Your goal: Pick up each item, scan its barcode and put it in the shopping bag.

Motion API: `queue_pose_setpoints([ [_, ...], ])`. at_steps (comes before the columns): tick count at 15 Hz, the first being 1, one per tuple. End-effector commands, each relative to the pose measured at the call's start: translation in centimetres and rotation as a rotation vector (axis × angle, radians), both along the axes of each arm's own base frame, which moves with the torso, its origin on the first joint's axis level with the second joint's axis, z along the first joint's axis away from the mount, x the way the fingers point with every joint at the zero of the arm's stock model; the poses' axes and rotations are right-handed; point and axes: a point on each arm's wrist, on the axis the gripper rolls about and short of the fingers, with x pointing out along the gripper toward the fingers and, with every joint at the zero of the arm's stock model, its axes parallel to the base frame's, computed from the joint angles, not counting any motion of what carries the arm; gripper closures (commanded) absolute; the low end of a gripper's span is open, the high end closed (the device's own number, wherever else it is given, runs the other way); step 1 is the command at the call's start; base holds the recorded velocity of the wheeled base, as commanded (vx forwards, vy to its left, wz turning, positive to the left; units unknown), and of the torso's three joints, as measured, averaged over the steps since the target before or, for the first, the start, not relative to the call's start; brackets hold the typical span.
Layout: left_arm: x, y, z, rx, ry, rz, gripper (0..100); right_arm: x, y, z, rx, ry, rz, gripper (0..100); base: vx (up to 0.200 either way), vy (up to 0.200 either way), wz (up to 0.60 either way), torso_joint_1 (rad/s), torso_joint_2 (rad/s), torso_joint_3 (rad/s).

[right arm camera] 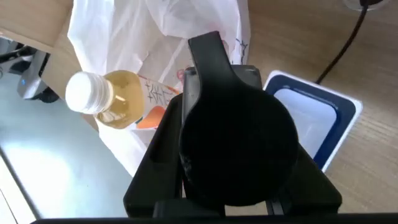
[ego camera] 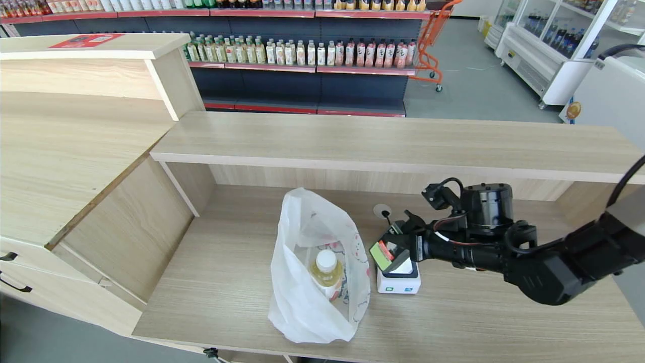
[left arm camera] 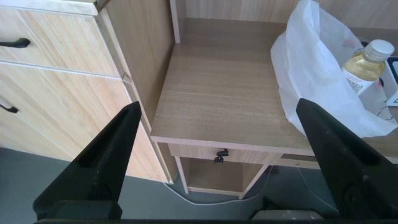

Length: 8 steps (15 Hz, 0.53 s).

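White shopping bag (ego camera: pixel 302 307) on counter (ego camera: pixel 453 327): one bottle (ego camera: pixel 326 272) inside, done. Green-red packet (ego camera: pixel 381 255), clamped in right gripper (ego camera: pixel 392 247) over scanner (ego camera: pixel 398 283): apparently scanned, bagging left. Left gripper (left arm camera: pixel 219 106): spread, nothing held.

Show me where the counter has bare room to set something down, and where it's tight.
Widest bare stretch: the lower counter between the side panel and the shopping bag. Another: front edge right of the scanner, under the right arm. The upper ledge is bare. Tight: the gap between bag and scanner, where the right gripper holds a green item.
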Motion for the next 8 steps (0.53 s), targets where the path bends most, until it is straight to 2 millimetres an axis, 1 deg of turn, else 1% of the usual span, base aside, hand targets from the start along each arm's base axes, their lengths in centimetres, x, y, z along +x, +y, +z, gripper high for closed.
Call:
queue_pose_setpoints([
  [1,0.0,0.0,0.0,0.0,0.0,0.0,0,2.1,2.6,-3.4,-0.032,0.02,0.053,100,0.0,0.0,0.0,0.0,0.0,0.0],
  [2,0.0,0.0,0.0,0.0,0.0,0.0,0,3.2,3.9,-4.2,-0.066,-0.019,0.09,100,0.0,0.0,0.0,0.0,0.0,0.0],
  [4,0.0,0.0,0.0,0.0,0.0,0.0,0,3.5,4.1,-4.3,-0.072,-0.031,0.096,100,0.0,0.0,0.0,0.0,0.0,0.0],
  [5,0.0,0.0,0.0,0.0,0.0,0.001,0,4.9,6.5,-5.6,-0.09,-0.071,0.144,100,0.0,0.0,0.0,0.0,0.0,0.0],
  [6,0.0,0.0,0.0,0.0,0.0,0.0,0,5.3,7.6,-5.9,-0.104,-0.101,0.171,100,0.0,0.0,0.0,0.0,0.0,0.0],
  [8,0.0,0.0,0.0,0.0,0.0,0.0,0,6.2,8.4,-6.8,-0.171,-0.177,0.214,100,0.0,0.0,0.0,0.0,0.0,0.0],
])
